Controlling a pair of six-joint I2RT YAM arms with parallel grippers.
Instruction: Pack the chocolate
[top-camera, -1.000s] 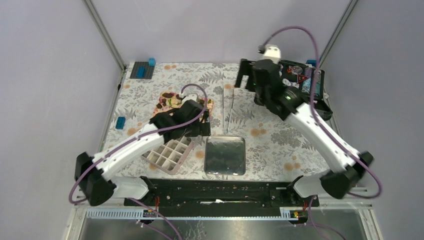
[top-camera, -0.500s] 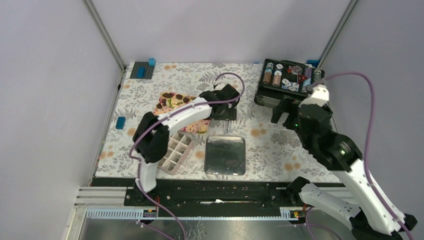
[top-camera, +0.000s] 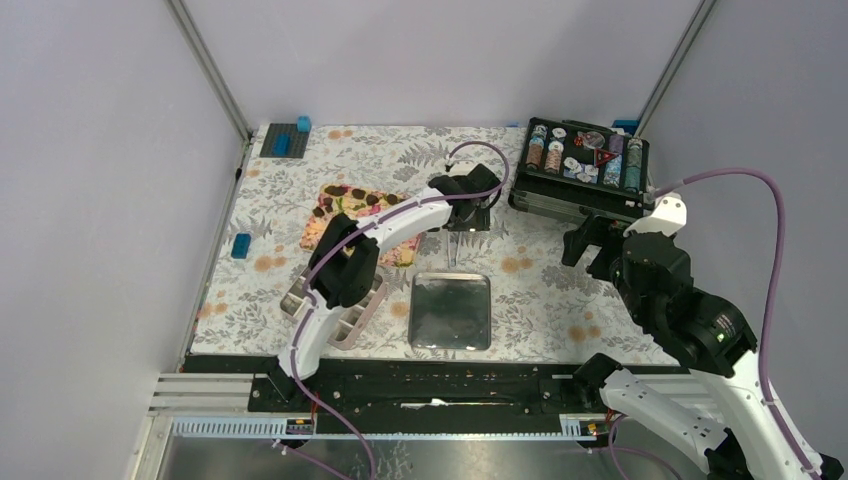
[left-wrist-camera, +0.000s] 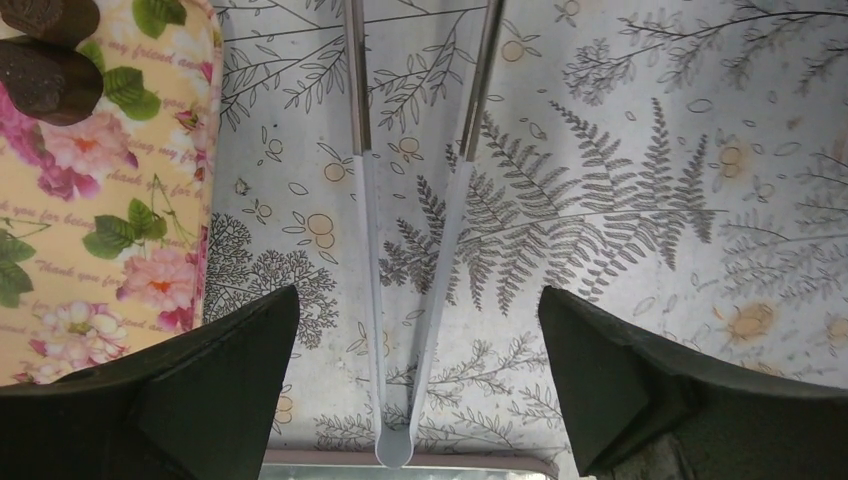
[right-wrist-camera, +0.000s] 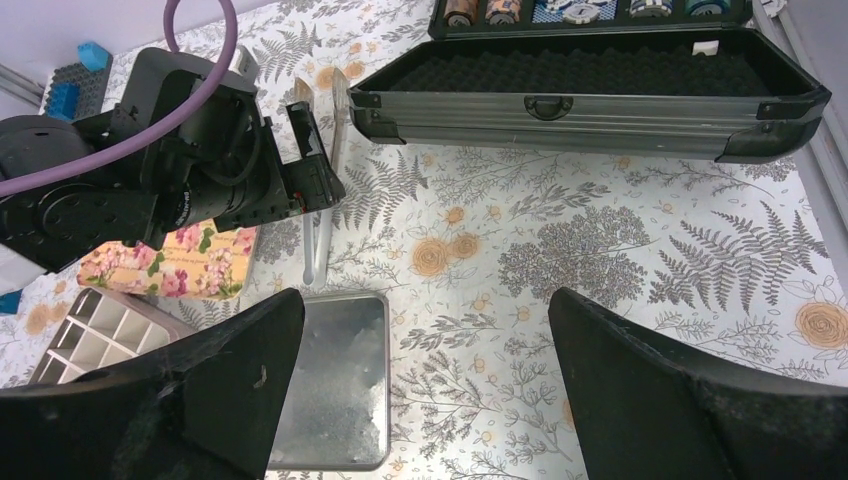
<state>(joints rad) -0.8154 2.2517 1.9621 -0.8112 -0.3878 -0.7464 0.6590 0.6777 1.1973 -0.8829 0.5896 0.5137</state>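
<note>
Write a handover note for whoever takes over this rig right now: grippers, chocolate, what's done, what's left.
Left gripper: open, empty, hovering over the tongs lying on the table.
Right gripper: open, empty, above the table's right side, near the poker chip case.
Chocolate: the pieces in view sit on the floral sheet.
Pink gridded box: the cells in view are empty.
Done: nothing packed.
Left: probably grasp the tongs, then move every piece into the box.
</note>
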